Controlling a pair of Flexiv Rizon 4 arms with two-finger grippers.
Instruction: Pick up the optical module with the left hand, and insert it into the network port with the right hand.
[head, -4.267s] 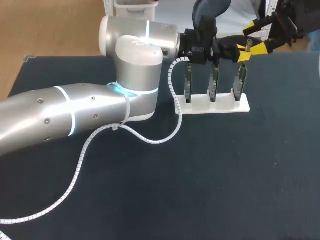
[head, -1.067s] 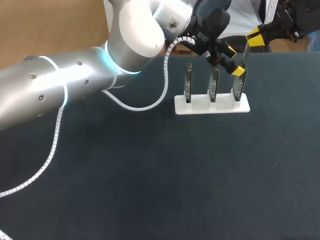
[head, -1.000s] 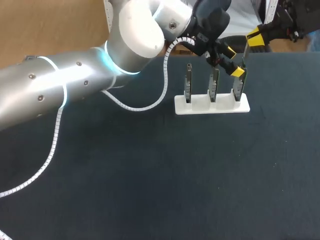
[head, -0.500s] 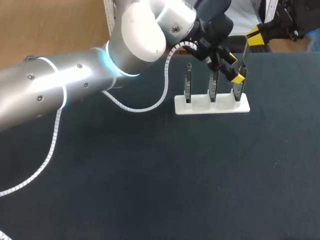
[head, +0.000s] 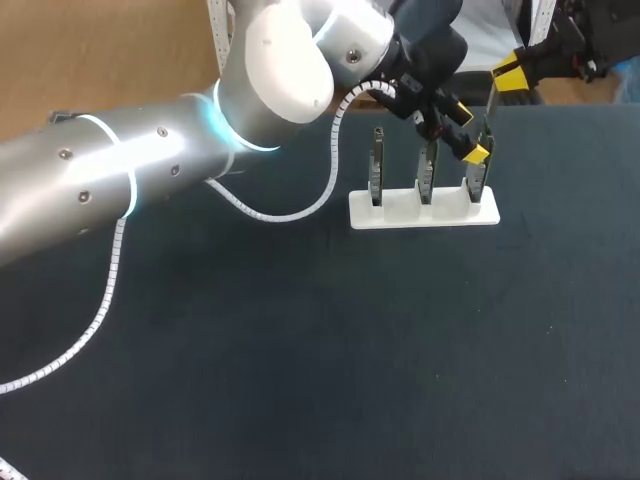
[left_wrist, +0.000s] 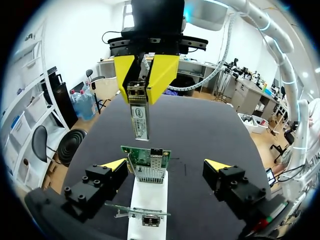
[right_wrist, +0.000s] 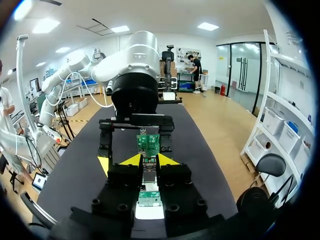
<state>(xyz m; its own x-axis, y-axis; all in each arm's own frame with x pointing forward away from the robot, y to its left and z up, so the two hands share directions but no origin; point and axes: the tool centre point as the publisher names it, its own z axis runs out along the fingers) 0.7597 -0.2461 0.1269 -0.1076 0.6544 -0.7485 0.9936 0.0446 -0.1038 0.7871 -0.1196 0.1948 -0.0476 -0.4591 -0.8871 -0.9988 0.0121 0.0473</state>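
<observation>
At the counter's (head: 300, 350) one o'clock, our right end effector (left_wrist: 145, 82) pinched the module (left_wrist: 140, 117) nose-down just above the port (left_wrist: 156, 154), seemingly for straight insertion. Our left end effector (left_wrist: 166, 165) stood spread astride the card (left_wrist: 135, 152), not touching it.

The only legible text is the "intel" logo on the optical module's label.

A white stand (head: 424, 212) sits near the far edge of the dark table (head: 300, 350).
</observation>
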